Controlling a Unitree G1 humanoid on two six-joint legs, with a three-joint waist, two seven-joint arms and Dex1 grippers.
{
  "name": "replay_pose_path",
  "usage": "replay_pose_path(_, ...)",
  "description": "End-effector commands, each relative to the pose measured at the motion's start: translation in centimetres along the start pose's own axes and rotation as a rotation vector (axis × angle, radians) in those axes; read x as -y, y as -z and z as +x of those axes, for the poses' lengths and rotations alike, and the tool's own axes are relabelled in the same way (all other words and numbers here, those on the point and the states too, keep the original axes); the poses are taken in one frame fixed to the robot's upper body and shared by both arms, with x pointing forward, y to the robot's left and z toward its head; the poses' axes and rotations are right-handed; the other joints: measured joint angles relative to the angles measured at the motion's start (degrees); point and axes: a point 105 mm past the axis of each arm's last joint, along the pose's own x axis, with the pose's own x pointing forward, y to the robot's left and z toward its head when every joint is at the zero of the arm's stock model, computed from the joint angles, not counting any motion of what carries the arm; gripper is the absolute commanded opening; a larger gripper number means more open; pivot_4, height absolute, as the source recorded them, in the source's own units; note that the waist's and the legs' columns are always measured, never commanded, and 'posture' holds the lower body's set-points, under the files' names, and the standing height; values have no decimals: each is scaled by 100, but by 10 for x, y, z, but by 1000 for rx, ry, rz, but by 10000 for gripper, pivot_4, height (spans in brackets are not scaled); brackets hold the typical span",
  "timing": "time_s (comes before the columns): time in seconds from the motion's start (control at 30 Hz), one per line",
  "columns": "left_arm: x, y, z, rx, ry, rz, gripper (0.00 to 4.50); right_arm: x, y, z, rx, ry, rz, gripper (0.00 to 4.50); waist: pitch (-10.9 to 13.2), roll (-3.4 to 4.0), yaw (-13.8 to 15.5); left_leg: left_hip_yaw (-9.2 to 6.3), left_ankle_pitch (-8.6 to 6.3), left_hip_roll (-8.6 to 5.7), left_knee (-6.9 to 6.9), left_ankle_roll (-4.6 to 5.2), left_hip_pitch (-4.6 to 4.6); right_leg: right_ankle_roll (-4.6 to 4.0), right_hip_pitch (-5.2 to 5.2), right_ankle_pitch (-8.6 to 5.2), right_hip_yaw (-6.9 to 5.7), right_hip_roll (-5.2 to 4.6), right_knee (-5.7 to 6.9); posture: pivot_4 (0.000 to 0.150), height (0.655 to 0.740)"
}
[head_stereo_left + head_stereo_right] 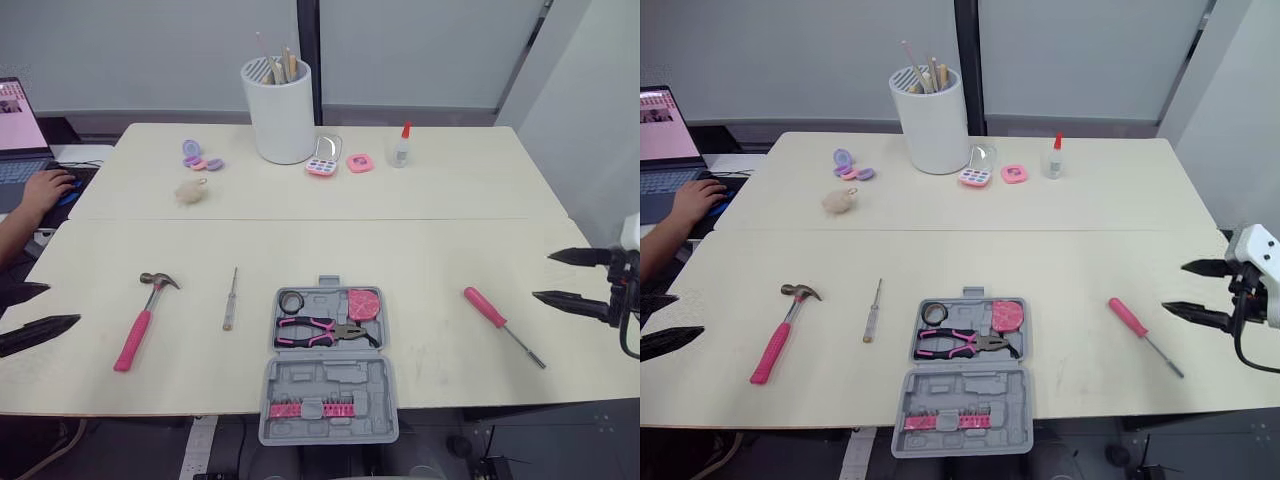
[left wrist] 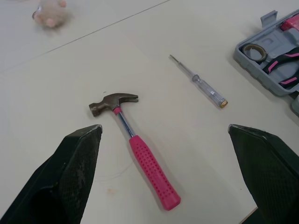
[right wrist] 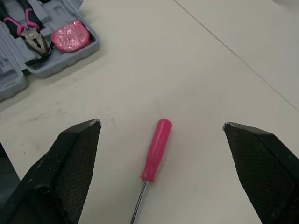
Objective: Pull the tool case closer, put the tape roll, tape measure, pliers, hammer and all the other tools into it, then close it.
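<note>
**While the case sits open, three tools wait outside it**

Because the tool case point(image 1: 328, 382) lies right at the near edge of the tabletop point(image 1: 420, 240), it looks close enough, so I think the pulling part is done. It lies open and flat. The near half holds a row of little pink bits. The far half holds the tape roll point(image 1: 291, 302), the pliers point(image 1: 320, 330) and the pink tape measure point(image 1: 363, 304), each in its own slot.

The left gripper point(image 1: 63, 304) hangs at the left edge of the tabletop. Its fingers are spread wide and hold nothing. It points at the hammer point(image 1: 143, 320), which lies flat, well to the left of the case, with its pink handle toward the near edge. I think the gripper is lined up to pick it up next.

Between the hammer and the case lies a thin little screwdriver point(image 1: 230, 300).

The right gripper point(image 1: 541, 277) hangs at the right edge. Its fingers are wide apart and empty too. It faces the pink screwdriver point(image 1: 498, 322), which lies flat, apart from the case on the right.

Farther back stand a white cup point(image 1: 280, 115) of sticks and a glue bottle point(image 1: 402, 147). They are not tools, so they likely stay put.

At the far left, a person's hand point(image 1: 45, 190) rests by a laptop point(image 1: 18, 130).
</note>
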Motion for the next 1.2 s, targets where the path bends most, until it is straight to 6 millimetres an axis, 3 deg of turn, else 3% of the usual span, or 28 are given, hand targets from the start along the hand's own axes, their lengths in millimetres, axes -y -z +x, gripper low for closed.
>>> replay_pose_path(0.03,-13,-6,-11,-4,-51,31,45000,7,2,-12,1,45,41,44627,1,1,3,0,0,-1,0,0,-1,0,0,0,0,0,0,1500,7400)
replay_pose_path(0.67,-18,2,2,-42,-74,68,45000,10,1,-8,-31,72,-20,44627,0,1,-3,9,-1,0,-2,-1,-1,-2,-2,1,6,-2,1,1500,7400)
replay_pose_path(0.73,-7,-3,12,-20,-35,98,45000,4,-5,0,-24,50,-56,44627,1,2,-6,9,-1,0,-2,-1,-1,-3,-2,2,6,-3,2,1500,7400)
replay_pose_path(0.8,16,-9,28,-9,47,142,45000,-7,-11,14,-14,8,-110,44627,0,4,-20,11,-1,0,-2,-1,-1,-6,-2,4,8,-7,2,1500,7400)
replay_pose_path(0.87,36,-11,41,-3,101,167,41026,-14,-15,25,-8,-18,-144,45000,-1,0,-23,8,-1,0,-1,-2,-2,-6,1,4,6,-9,3,1500,7400)
replay_pose_path(0.97,71,-9,64,-23,204,222,32442,-30,-16,46,-38,-85,-232,38839,-4,-4,-25,3,-1,-2,1,-2,-4,-5,1,4,5,-7,3,1500,7400)
replay_pose_path(1.07,102,-8,87,-17,284,254,22308,-49,-16,70,-68,-155,-337,27998,-4,0,-16,4,-1,-5,2,-2,-2,-1,4,2,8,-9,3,1500,7400)
replay_pose_path(1.2,133,2,112,-63,360,314,9019,-74,-23,104,-52,-212,-396,17742,-4,-1,-34,0,-1,-3,4,-2,-2,-1,4,2,10,0,3,1500,7400)
